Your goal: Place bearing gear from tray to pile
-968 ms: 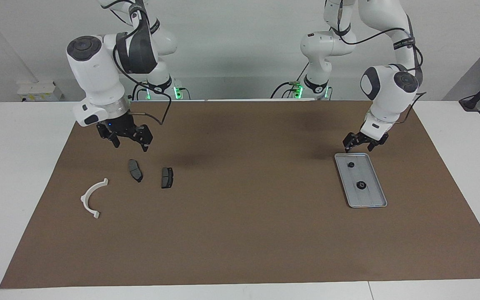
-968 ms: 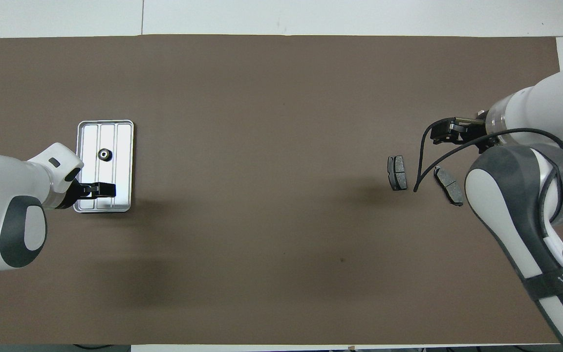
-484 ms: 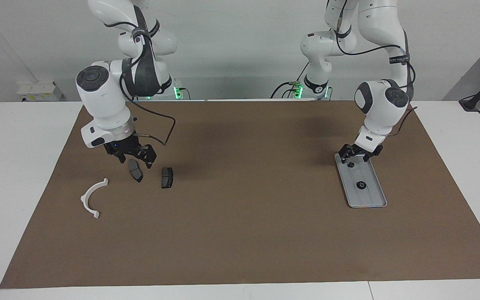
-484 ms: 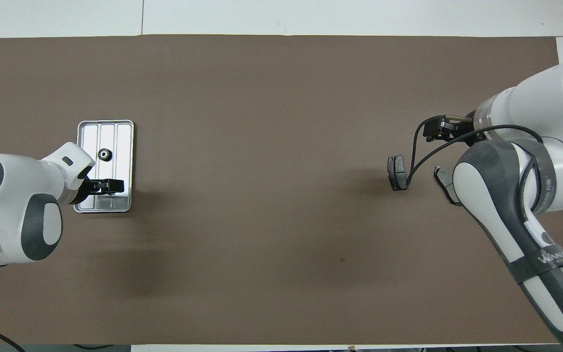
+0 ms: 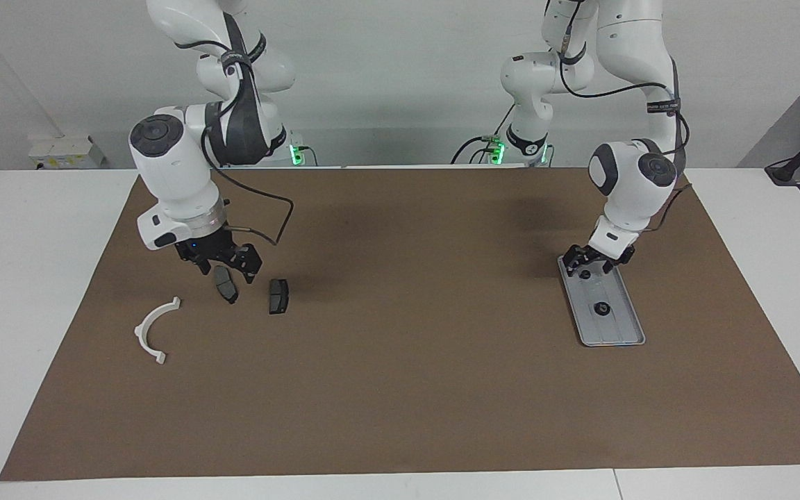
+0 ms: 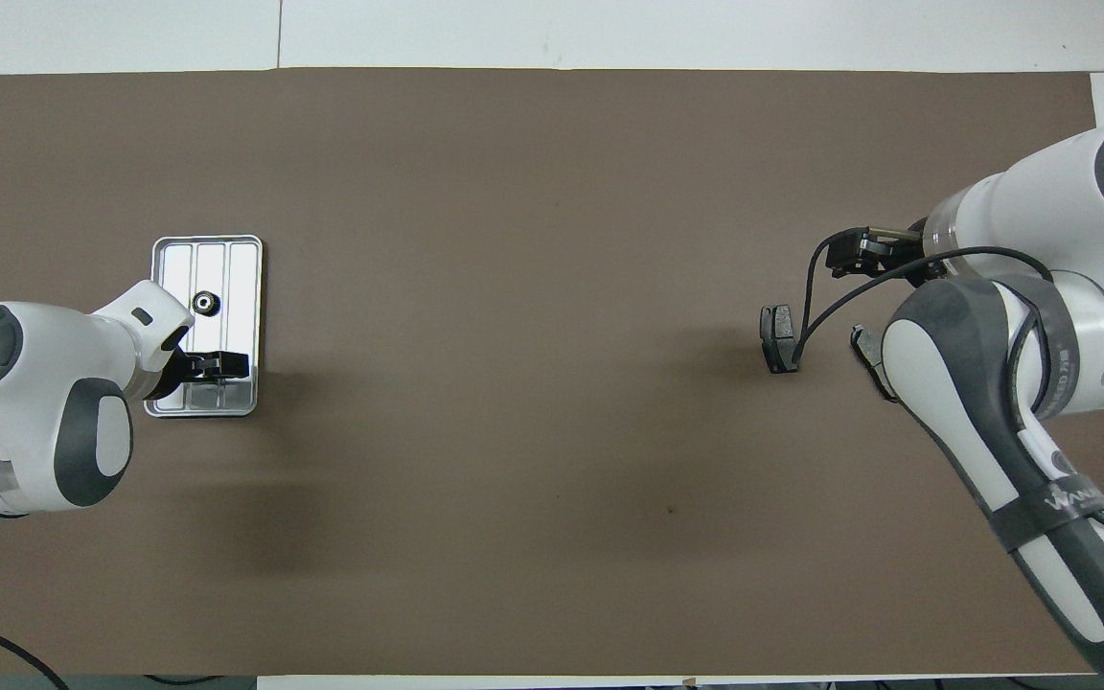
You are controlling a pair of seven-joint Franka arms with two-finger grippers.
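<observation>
The silver ribbed tray (image 5: pixel 617 328) lies toward the left arm's end of the table, with two small black round gears on it. My left gripper (image 5: pixel 589 264) is low over the tray's end nearer the robots, open, its fingers on either side of one gear (image 5: pixel 584 273). The other gear (image 5: pixel 601 310) sits mid-tray and also shows in the overhead view (image 6: pixel 204 304), where the left gripper (image 6: pixel 226 366) covers the first gear. The pile lies toward the right arm's end: a white half-ring bracket (image 5: pixel 153 330) and two dark brake pads (image 5: pixel 226 287) (image 5: pixel 278 296). My right gripper (image 5: pixel 226 269) hangs open well above the table.
A brown mat (image 5: pixel 400 389) covers the table between tray and pile. In the overhead view the right arm hides the bracket and most of one pad; the other pad (image 6: pixel 780 337) shows beside the gripper's cable.
Both arms have come down. The left gripper dropped from above the tray's edge to around the gear at the tray's end. The right gripper sank toward the brake pad.
</observation>
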